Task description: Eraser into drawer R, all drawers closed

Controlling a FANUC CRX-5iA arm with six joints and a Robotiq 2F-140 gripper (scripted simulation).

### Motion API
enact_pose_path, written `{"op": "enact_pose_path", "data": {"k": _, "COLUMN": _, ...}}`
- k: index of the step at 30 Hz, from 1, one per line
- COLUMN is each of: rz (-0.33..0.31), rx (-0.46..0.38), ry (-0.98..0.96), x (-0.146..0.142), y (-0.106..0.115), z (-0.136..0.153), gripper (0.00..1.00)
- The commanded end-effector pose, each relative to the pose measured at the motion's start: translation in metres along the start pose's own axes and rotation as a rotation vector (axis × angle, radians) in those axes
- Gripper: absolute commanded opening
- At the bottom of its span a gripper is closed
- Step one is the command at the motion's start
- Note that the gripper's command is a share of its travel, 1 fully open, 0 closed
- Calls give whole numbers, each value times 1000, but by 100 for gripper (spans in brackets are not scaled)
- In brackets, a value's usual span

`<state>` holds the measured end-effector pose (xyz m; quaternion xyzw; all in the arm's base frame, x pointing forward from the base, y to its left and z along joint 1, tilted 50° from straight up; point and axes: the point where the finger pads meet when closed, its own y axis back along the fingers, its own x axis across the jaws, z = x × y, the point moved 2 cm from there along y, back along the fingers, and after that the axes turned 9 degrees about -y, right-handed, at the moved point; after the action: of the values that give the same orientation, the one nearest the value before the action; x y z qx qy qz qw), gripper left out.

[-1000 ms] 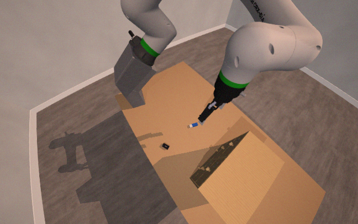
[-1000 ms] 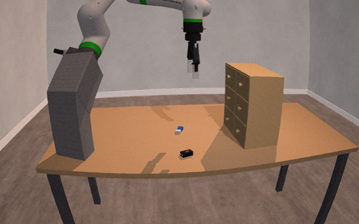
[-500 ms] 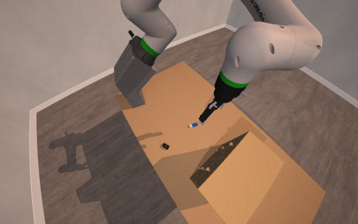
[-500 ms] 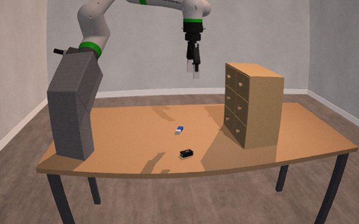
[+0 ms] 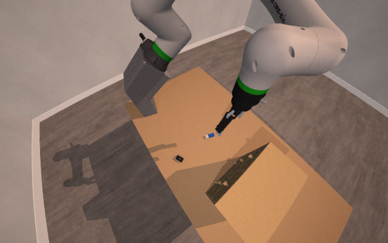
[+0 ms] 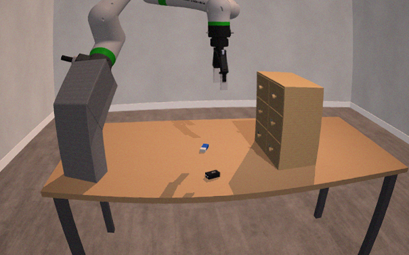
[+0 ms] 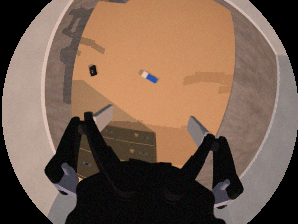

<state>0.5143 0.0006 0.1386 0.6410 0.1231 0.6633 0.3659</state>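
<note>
The eraser, blue with a white end, lies flat on the table. The small wooden chest stands to its right in the exterior view. Its front has two columns of three drawers with small knobs, and all look pushed in. The drawer fronts show partly behind the fingers in the wrist view. I cannot read which drawer is marked R. My gripper is open and empty, pointing down, high above the table between the eraser and the chest.
A small black block lies near the table's front edge in the exterior view. The grey robot pedestal stands at the table's left end there. The chest is tall, with its top a little above the fingertips.
</note>
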Motion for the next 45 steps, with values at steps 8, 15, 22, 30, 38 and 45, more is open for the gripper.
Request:
{"op": "enact_pose_path", "data": {"k": 8, "rz": 20, "rx": -127, "ry": 0, "x": 1, "y": -11, "z": 8, "gripper": 100}}
{"op": "enact_pose_path", "data": {"k": 15, "rz": 54, "rx": -338, "ry": 0, "x": 3, "y": -29, "z": 21, "gripper": 100}}
{"op": "enact_pose_path", "data": {"k": 22, "rz": 78, "rx": -488, "ry": 0, "x": 5, "y": -43, "z": 31, "gripper": 100}}
{"op": "enact_pose_path", "data": {"k": 30, "rz": 109, "rx": -686, "ry": 0, "x": 7, "y": -62, "z": 44, "gripper": 100}}
{"op": "enact_pose_path", "data": {"k": 38, "rz": 129, "rx": -812, "ry": 0, "x": 8, "y": -75, "z": 52, "gripper": 100}}
{"op": "enact_pose_path", "data": {"k": 45, "rz": 152, "rx": -955, "ry": 0, "x": 10, "y": -89, "z": 62, "gripper": 100}}
